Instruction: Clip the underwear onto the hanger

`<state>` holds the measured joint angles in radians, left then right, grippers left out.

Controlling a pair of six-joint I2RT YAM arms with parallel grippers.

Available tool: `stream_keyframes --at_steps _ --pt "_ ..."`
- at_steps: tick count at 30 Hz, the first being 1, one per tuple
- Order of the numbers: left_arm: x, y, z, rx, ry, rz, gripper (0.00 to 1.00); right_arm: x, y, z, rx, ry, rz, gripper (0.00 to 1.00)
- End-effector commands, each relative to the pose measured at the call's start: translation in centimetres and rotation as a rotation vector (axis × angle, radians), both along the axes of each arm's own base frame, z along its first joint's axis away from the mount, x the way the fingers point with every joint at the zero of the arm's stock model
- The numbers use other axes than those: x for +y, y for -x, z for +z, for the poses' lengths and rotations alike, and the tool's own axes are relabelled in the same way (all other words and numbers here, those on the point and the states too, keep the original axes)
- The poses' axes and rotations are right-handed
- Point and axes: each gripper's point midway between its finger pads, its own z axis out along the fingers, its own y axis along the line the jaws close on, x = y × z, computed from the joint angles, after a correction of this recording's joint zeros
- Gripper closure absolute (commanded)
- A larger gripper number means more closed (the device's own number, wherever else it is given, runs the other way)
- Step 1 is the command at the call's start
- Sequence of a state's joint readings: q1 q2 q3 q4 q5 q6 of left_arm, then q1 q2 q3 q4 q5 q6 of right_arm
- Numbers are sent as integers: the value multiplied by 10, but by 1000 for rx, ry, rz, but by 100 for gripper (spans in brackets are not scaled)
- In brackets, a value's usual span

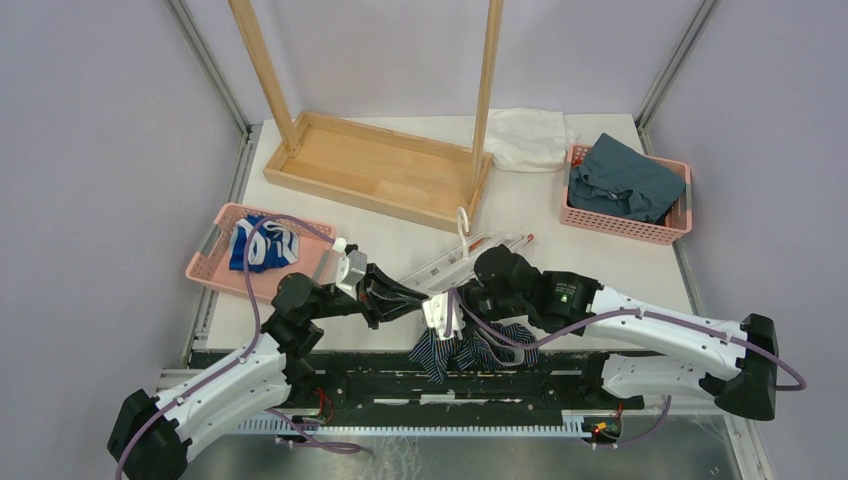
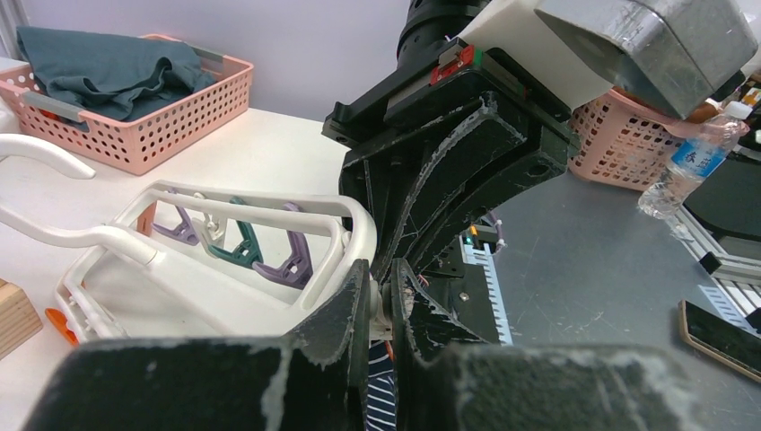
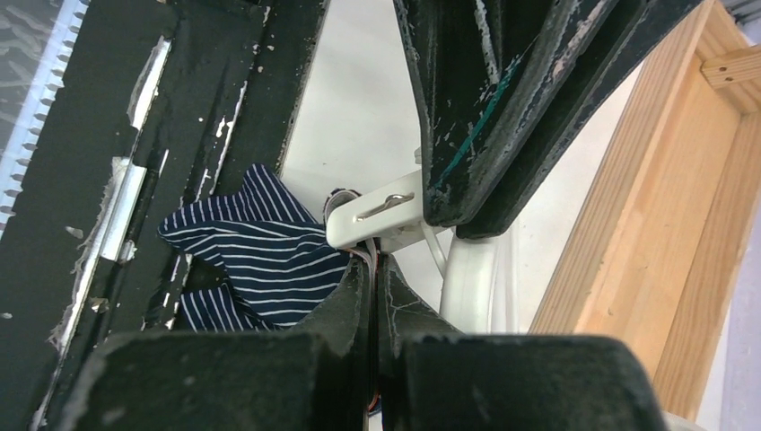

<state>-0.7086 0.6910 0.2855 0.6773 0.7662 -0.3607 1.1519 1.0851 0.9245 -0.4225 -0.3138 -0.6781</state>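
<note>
The navy pinstriped underwear (image 1: 470, 350) hangs bunched over the table's front edge, between the two arms. The white hanger (image 1: 455, 262) is held tilted above the table just behind it. In the left wrist view, the hanger's frame (image 2: 269, 206) carries purple and teal clips. My left gripper (image 1: 425, 303) is shut on a white clip (image 2: 384, 312) at the hanger's near corner, with striped cloth (image 2: 381, 395) just below it. My right gripper (image 3: 374, 262) is shut on the edge of the underwear (image 3: 260, 251), right under that white clip (image 3: 377, 215). The two grippers almost touch.
The tall wooden rack's base (image 1: 380, 165) stands behind the hanger. A pink basket (image 1: 660, 228) with teal cloth is at the back right. A pink basket (image 1: 205, 262) with a blue-and-white garment is at the left. A white cloth (image 1: 528, 138) lies at the back.
</note>
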Motion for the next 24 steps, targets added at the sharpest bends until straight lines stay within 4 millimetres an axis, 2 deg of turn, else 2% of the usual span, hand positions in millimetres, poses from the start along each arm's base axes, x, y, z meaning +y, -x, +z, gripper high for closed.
stream_keyframes --at_steps 1,15,24 --pt "0 0 27 -66 47 4 97 12 7 32 56 -76 0 100" --pt "1 -2 26 -64 43 16 97 13 18 32 223 -49 -55 100" --pt "1 -3 27 -65 44 22 97 13 26 20 280 -12 -43 100"
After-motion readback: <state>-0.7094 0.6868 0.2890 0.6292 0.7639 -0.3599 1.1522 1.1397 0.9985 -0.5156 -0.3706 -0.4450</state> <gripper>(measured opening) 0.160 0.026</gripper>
